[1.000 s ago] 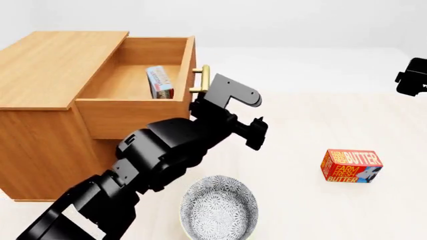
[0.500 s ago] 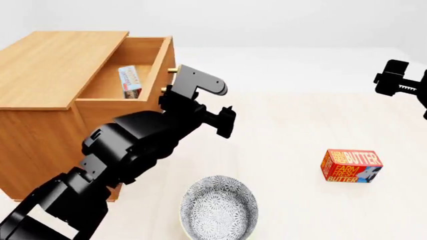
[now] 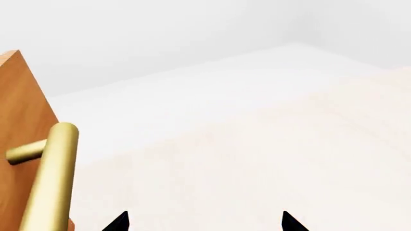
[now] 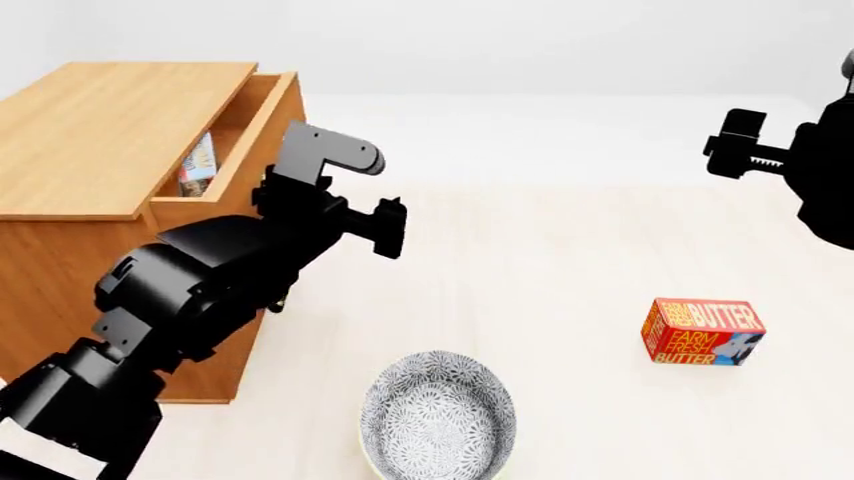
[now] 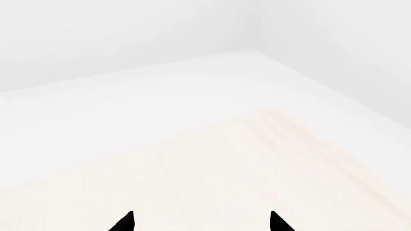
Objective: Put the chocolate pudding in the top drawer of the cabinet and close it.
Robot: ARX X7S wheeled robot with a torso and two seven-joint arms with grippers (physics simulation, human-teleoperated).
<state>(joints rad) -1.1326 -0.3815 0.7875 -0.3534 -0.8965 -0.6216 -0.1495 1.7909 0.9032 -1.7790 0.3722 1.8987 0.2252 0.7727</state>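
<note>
Head view: closing the top drawer [image 4: 230, 160]
Left gripper [image 3: 200, 222], open and empty, beside its handle [image 3: 48, 180]; chocolate pudding [image 4: 198, 165] inside; push on.

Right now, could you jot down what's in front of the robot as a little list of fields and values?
cabinet: light-brown wood, flat top
top drawer: open only a narrow gap
chocolate pudding: inside the top drawer, standing on edge
drawer handle: brass bar, beside the left tool's tips
left tool: tips apart, nothing between them
right tool: tips apart, holding nothing, raised at the right
butter box: lying on the floor at the right
patterned bowl: on the floor, near the robot
</note>
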